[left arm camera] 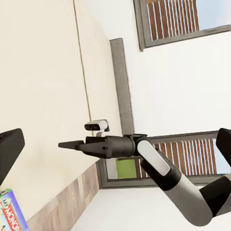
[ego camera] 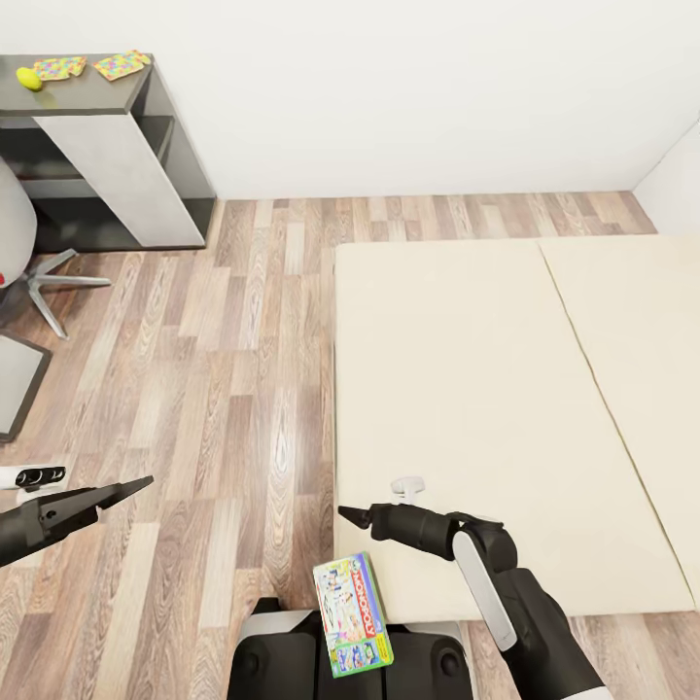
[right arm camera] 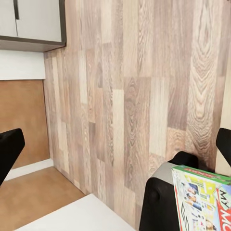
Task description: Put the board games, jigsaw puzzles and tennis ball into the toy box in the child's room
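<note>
A green-edged Monopoly board game [ego camera: 353, 612] lies flat on my own dark base, by the bed's [ego camera: 486, 389] near corner; it also shows in the wrist views [right arm camera: 204, 199] [left arm camera: 9, 211]. My right gripper [ego camera: 342, 512] hovers just above and beyond it at the bed's edge, open and holding nothing; the left wrist view sees it side-on [left arm camera: 65, 144]. My left gripper [ego camera: 146, 481] is open over the floor at the left. On the table's [ego camera: 87, 97] dark corner top, far left, rest the tennis ball [ego camera: 29, 78] and two jigsaw puzzles [ego camera: 60, 68] [ego camera: 122, 64]. The toy box is out of view.
Wood plank floor [ego camera: 224, 369] runs between the bed and the table. A grey swivel chair [ego camera: 19, 243] with star legs stands left, beside a grey slab with a dark edge [ego camera: 15, 379]. White walls close the far side. The bed's grey headboard [left arm camera: 122, 86] and windows appear in the left wrist view.
</note>
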### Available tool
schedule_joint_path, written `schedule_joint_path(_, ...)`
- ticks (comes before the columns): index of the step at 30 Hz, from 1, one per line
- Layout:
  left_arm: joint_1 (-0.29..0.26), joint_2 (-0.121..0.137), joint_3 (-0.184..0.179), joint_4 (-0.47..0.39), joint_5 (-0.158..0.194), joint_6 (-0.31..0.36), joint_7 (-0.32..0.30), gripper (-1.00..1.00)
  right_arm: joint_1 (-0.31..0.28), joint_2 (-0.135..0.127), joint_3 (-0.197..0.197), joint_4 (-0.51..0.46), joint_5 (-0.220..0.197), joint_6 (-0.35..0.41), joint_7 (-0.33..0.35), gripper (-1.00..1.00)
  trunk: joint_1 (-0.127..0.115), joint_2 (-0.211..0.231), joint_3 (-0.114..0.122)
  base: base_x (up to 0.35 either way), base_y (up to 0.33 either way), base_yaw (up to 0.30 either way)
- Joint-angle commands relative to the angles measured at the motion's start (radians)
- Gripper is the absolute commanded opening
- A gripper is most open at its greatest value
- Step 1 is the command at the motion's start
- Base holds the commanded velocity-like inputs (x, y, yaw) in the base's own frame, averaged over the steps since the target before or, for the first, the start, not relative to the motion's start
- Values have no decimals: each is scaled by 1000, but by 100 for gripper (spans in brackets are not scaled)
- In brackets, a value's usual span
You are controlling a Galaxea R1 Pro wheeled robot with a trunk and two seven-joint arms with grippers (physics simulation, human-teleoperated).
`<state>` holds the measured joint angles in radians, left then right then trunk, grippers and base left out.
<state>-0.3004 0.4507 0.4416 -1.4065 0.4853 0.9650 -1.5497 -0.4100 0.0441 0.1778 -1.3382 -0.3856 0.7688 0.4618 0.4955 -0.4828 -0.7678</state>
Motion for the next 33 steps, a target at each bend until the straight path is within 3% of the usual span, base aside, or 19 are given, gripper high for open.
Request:
schedule_joint_path(1,0,0,0,0,-1,11,-4,100,0,0,-2,-2,-1,7,1,100,1,-1,1,0,0,0)
schedule_joint_path(12,0,-1,0,0,-1,10,-4,100,2,0,-6,-4,-1,8,1,100,1,-1,19,0,0,0)
schedule_joint_path(33,0,-2,-1,1,-1,8,-3,100,2,0,-88,6,-4,4,7,100,1,-1,53,0,0,0)
